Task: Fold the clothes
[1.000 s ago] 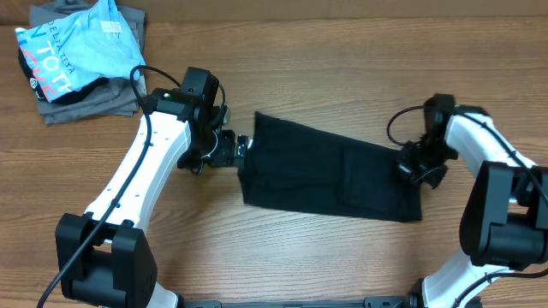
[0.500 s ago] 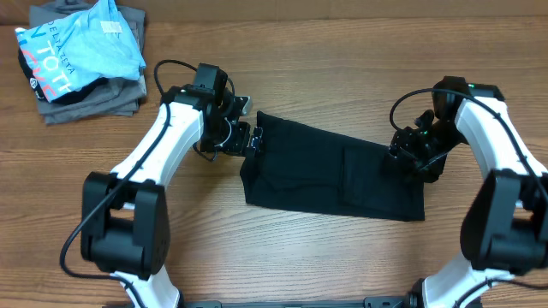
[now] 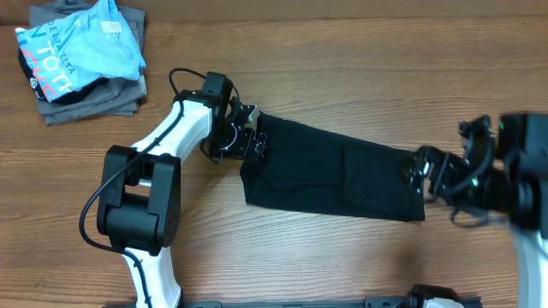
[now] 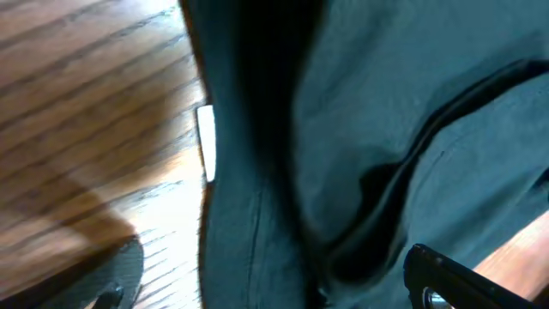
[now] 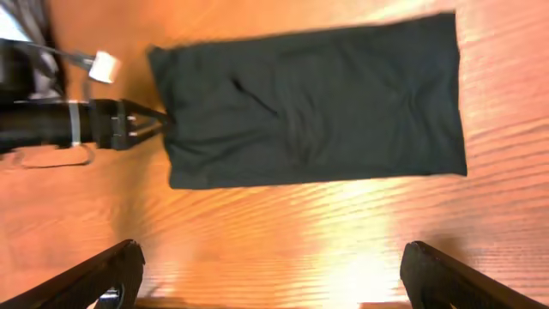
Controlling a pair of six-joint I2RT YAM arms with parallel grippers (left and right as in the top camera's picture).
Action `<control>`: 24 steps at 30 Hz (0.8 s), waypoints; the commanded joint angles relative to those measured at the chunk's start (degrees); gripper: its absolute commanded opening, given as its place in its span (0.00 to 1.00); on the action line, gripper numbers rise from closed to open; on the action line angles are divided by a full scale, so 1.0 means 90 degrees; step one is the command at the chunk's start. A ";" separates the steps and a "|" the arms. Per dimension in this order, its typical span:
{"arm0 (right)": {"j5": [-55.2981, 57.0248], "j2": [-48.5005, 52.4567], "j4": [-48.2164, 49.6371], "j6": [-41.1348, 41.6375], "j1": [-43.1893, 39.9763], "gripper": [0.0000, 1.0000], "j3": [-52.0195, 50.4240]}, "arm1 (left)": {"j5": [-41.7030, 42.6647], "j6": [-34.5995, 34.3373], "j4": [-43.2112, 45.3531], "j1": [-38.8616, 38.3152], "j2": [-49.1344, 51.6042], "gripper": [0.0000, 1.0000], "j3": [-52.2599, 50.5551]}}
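The black T-shirt [image 3: 330, 171] lies flat on the wooden table, folded into a long strip that runs from left to right. My left gripper [image 3: 255, 142] is at its left end. In the left wrist view it [image 4: 274, 279] stands open, one finger over bare wood and the other over the dark cloth [image 4: 386, 129]. A small white patch [image 4: 206, 142] shows at the cloth's edge. My right gripper [image 3: 425, 174] is just off the strip's right end and looks blurred. Seen from the right wrist, it [image 5: 274, 273] is open above bare table, with the T-shirt [image 5: 317, 112] beyond it.
A pile of folded grey garments [image 3: 103, 98] with a light blue lettered shirt [image 3: 77, 47] on top sits at the table's back left corner. The left arm [image 5: 77, 127] shows at the left of the right wrist view.
My right gripper has opened, let go of the T-shirt's right end and risen high above the table. The left arm has swung so its gripper sits over the shirt's left end.
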 commanded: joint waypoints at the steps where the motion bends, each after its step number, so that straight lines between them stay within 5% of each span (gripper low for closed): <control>1: -0.0039 -0.0568 0.0022 -0.0015 0.0022 1.00 0.0100 | 0.0503 0.0250 0.0005 -0.0024 0.0534 1.00 -0.0066; 10: -0.0044 -0.0316 -0.0134 -0.0019 0.0024 1.00 0.0100 | 0.0947 0.0415 -0.0017 -0.0248 0.0680 0.96 -0.0066; 13: -0.0041 -0.0131 -0.0277 -0.0024 0.0024 1.00 0.0097 | 0.0935 0.0418 -0.0007 -0.0311 0.0680 0.86 -0.0066; 17: -0.0041 0.0063 -0.0357 -0.0046 0.0024 1.00 0.0097 | 0.0945 0.0384 0.0012 -0.0301 0.0680 0.50 -0.0066; 21: -0.0039 0.0121 -0.0384 -0.0075 0.0024 1.00 0.0097 | 0.0806 0.0267 0.0027 -0.0284 0.0680 0.04 -0.0032; 24: -0.0039 0.0121 -0.0389 -0.0146 0.0024 1.00 0.0097 | 0.0357 -0.0068 -0.0095 -0.0233 0.0680 0.04 0.0078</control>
